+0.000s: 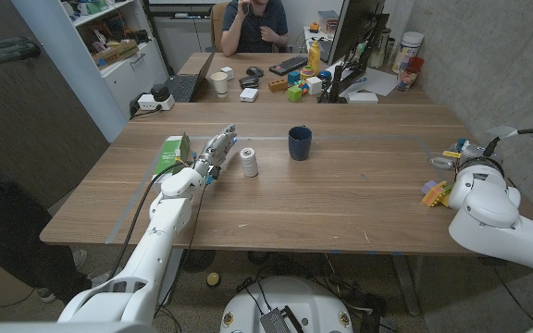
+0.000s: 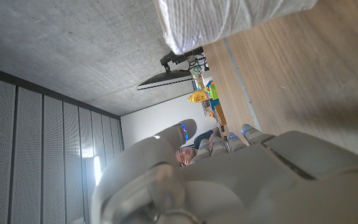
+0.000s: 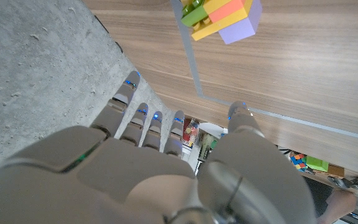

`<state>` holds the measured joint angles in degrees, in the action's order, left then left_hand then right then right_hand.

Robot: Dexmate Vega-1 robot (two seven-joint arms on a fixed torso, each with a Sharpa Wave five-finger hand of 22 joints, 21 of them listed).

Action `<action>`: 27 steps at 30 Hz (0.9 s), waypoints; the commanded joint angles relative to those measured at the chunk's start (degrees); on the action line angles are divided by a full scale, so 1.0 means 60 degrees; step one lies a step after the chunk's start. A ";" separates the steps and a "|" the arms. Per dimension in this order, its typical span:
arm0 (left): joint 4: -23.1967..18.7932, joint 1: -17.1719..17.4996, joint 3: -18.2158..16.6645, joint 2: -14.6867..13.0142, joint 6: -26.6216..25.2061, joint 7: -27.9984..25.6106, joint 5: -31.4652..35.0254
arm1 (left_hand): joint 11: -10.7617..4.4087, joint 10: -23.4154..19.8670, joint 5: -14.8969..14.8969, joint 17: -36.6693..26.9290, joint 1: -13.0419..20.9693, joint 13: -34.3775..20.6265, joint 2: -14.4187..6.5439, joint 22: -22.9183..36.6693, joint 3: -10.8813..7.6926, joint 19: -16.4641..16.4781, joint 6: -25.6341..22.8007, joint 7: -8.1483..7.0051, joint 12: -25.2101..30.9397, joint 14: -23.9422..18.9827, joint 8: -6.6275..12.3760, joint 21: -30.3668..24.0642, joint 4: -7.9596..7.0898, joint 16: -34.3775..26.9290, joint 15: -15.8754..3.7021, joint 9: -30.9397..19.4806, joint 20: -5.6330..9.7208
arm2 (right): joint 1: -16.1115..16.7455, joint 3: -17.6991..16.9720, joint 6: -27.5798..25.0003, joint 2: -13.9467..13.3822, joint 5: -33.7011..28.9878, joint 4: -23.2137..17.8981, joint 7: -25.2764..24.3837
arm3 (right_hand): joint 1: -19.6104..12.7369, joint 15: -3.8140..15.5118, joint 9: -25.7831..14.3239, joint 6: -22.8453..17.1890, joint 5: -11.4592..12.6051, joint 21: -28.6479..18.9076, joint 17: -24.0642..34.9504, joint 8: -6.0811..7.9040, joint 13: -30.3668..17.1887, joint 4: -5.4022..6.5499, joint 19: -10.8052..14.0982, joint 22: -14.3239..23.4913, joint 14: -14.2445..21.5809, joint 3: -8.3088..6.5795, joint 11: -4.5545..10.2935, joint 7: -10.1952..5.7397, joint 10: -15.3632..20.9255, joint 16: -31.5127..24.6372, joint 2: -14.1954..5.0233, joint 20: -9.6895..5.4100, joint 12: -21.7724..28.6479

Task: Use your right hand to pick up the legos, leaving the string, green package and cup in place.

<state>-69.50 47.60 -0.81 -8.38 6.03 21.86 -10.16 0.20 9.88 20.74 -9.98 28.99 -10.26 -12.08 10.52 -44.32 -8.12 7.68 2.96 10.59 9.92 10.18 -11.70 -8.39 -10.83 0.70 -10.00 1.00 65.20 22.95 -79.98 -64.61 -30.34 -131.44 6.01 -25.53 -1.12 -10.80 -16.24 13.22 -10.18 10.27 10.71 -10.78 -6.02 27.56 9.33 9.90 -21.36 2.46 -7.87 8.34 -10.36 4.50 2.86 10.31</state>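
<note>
long wooden table (image 1: 340, 199) with a taped outline, concrete wall on the right, cluttered second desk (image 1: 248, 69) and a seated person (image 1: 254, 23) behind. dark blue cup (image 1: 300, 142), white spool of string (image 1: 249, 161) and green package (image 1: 171, 154) mid-table, left hand (image 1: 213, 154) between package and spool, fingers extended, holding nothing. stacked orange, purple, yellow and green lego bricks (image 3: 219, 18) at the table's right edge, clearest from the right wrist, just beyond the open, empty right hand (image 3: 160, 162).

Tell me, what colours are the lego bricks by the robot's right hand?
The lego bricks are green, yellow, orange and purple, clearest in the right wrist view.
</note>
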 commanded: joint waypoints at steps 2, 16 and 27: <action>-0.0024 0.0013 0.0045 -0.0025 0.0012 0.0045 -0.0014 | -0.0021 0.0888 0.0051 -0.0034 0.0067 -0.0035 -0.0014 0.0044 0.0018 -0.0136 0.0081 -0.0039 0.0033 0.1474 0.0022 -0.0056 0.0010 -0.0071 0.0042 -0.0026 0.0016 | 0.0140 0.0018 0.0000 0.0420 -0.2105 0.0244 0.2089 | -0.0178 0.0024 -0.0021 0.0062 0.0069 -0.0020 0.0021 -0.0034 -0.0042 -0.0090 -0.0003 0.0027 -0.0055 -0.0044 0.0022 0.0010 -0.0026 -0.0045 0.0006 -0.0025 0.0023; -0.0150 0.0084 0.0069 -0.0037 -0.0007 0.0036 -0.0030 | -0.0032 0.0895 0.0059 -0.0034 0.0075 -0.0034 -0.0016 0.0045 0.0017 -0.0146 0.0091 -0.0033 0.0037 0.1487 0.0025 -0.0057 0.0011 -0.0070 0.0045 -0.0026 0.0012 | 0.0028 0.0251 0.0000 0.0083 -0.1682 0.0124 0.2373 | -0.0353 0.0032 -0.0022 0.0252 0.0083 -0.0051 0.0018 -0.0060 -0.0043 -0.0204 0.0045 0.0025 -0.0029 0.0005 0.0042 -0.0037 -0.0045 -0.0075 0.0075 -0.0031 0.0060; -0.0183 0.0091 0.0077 -0.0046 -0.0040 -0.0006 -0.0020 | -0.0021 0.0911 0.0065 -0.0034 0.0080 -0.0034 -0.0016 0.0046 0.0015 -0.0143 0.0093 -0.0028 0.0034 0.1482 0.0028 -0.0061 0.0011 -0.0075 0.0052 -0.0026 0.0004 | -0.0414 0.0700 0.0000 -0.0172 -0.1082 0.0132 0.2339 | -0.0486 0.0057 -0.0024 0.0396 0.0104 -0.0072 0.0016 -0.0062 -0.0045 -0.0285 0.0108 0.0022 0.0020 0.0067 -0.0003 -0.0039 -0.0002 -0.0100 0.0163 -0.0040 0.0097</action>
<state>-70.35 48.05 -0.41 -8.53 6.04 22.01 -10.30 0.20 9.88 20.74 -9.98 28.99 -10.26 -12.08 10.52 -44.32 -8.75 7.68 2.96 10.59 9.92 10.18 -11.69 -8.38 -10.83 0.70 -10.00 1.02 64.84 24.85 -79.98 -64.30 -39.49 -130.60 19.61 -27.71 -0.81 -10.79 -14.31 13.65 -10.42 10.27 10.37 -10.78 -7.35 28.02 9.34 9.61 -20.96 2.65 -7.98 8.15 -10.63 5.48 2.42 10.65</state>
